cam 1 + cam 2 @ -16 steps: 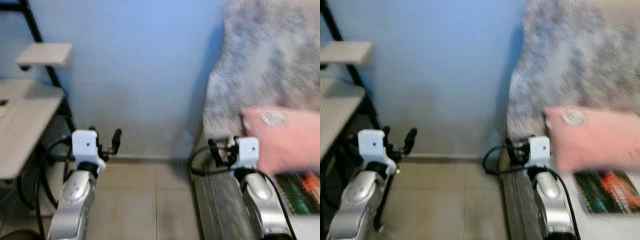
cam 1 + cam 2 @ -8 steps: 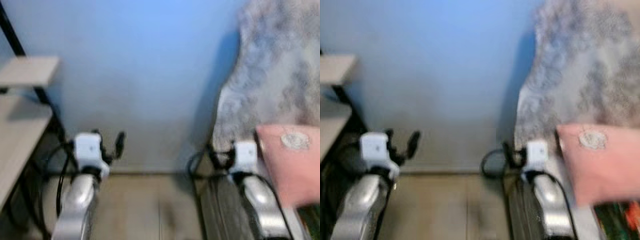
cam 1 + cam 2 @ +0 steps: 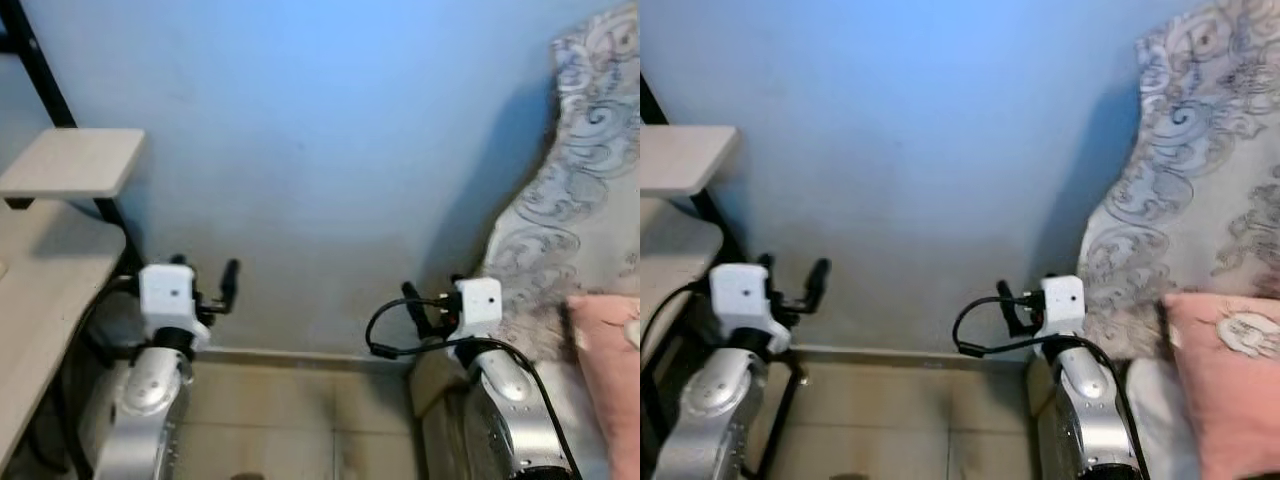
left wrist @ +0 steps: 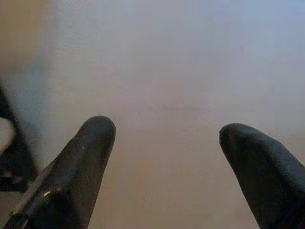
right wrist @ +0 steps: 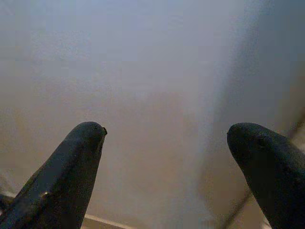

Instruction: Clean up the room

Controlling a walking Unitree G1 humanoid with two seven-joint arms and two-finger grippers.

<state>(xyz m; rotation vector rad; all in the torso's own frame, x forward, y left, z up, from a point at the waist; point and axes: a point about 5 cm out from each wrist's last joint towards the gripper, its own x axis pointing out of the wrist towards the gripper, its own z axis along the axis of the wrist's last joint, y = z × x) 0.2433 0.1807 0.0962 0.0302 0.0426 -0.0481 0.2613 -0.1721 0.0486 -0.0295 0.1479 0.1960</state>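
Both grippers are empty with jaws apart: my left gripper [image 4: 164,138] and right gripper [image 5: 167,138] each face the bare blue wall [image 3: 300,150], fingers well separated, nothing between them. To my left stands a pale wooden desk [image 3: 40,300] with a small shelf [image 3: 75,162] on a black frame. To my right, a pink pillow [image 3: 1230,390] lies on a bed against a grey scroll-patterned blanket [image 3: 1210,180]. The tiled floor [image 3: 290,420] between the arms carries a small dark brown item at the bottom edge of my view. I cannot judge progress from here: this corner fits either a nearly tidied room or one with more clutter elsewhere.
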